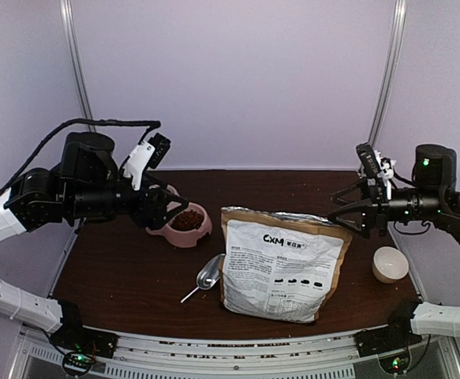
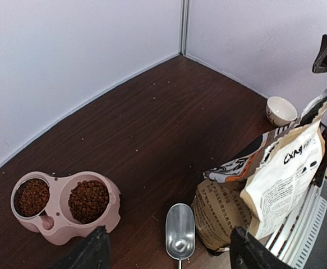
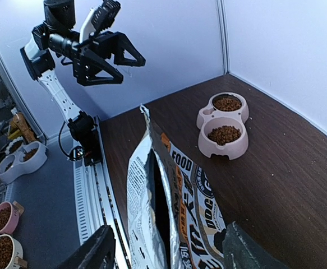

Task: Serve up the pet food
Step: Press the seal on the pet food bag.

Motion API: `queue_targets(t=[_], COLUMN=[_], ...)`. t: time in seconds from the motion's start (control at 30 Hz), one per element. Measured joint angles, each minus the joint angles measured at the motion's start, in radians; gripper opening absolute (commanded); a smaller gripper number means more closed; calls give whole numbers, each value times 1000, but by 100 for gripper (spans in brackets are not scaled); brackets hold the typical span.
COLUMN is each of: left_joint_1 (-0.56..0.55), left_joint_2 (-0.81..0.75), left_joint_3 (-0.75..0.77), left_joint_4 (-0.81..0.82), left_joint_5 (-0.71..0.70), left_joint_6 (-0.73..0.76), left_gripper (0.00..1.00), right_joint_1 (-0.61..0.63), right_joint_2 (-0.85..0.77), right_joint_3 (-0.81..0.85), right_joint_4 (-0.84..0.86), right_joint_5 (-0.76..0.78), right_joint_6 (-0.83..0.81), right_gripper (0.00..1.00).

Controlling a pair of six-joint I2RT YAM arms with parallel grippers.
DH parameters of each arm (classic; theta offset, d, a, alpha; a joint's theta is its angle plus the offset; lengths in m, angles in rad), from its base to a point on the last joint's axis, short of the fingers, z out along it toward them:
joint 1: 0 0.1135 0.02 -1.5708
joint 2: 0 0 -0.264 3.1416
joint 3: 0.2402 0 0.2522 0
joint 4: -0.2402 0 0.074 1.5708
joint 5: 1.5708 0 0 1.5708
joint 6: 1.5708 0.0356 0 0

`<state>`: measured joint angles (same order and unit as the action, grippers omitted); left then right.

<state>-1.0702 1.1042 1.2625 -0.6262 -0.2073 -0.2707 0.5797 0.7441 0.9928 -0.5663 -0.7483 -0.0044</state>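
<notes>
Two things sit nearest: the opened bag (image 1: 281,264) at the centre of the tabletop (image 1: 135,276) and a metal scoop (image 1: 209,274) just left of it. Farther back on the left, pet food (image 2: 88,200) fills both basins of the pink feeder (image 2: 56,221). The left end effector (image 1: 170,212) and the right end effector (image 1: 342,212) hang above, jaws spread, holding nothing.

A: The dark brown table (image 1: 135,276) looks like wood-grain laminate, smooth with a dull sheen.
B: And the large white, grey and orange printed bag (image 1: 281,268)?
A: Creased, slightly glossy film outside, crinkled silver foil inside. At its nine o'clock, the small metal scoop (image 2: 180,231) is polished bright.
B: At ten o'clock?
A: The pink double-basin feeder (image 2: 55,224), smooth matt plastic, with reddish-brown kibble pellets (image 2: 88,200), dry and rough. At three o'clock, a small cream bowl (image 1: 390,264), smooth, faintly glossy.
</notes>
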Motion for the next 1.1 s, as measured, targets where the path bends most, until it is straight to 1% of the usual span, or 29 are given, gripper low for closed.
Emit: queue_targets(t=[0.13,0.2,0.33,0.43,0.57,0.7,0.8,0.9,1.03,1.1], left_joint_1=[74,111,235,351,456,547,595,609,610,610], left_joint_2=[-57,-77,-93,-88,-67,-65,-70,-76,-77,-75], left_joint_3=[-87,-120,-143,-136,-98,-94,-134,-207,-294,-301], left_joint_4=[60,73,78,71,52,60,113,165,205,205], left_joint_5=[76,119,251,349,458,546,591,625,666,683], left_joint_6=[-40,-52,-52,-19,65,121,143,161,178,187], left_gripper=[84,84,84,85,85,85,85,85,84,84], right_joint_1=[95,162,267,323,373,414,444,471,492,496], right_joint_2=[133,211,342,426,547,669,757,843,940,979], right_joint_3=[129,203,337,431,556,673,754,834,937,982], right_joint_4=[-96,-145,-244,-311,-379,-425,-440,-448,-467,-484], right_joint_5=[108,173,295,371,445,491,512,525,537,542], right_joint_6=[-34,-55,-93,-119,-141,-158,-174,-188,-210,-220], right_gripper=[68,68,68,67,66,63,59,54,43,39])
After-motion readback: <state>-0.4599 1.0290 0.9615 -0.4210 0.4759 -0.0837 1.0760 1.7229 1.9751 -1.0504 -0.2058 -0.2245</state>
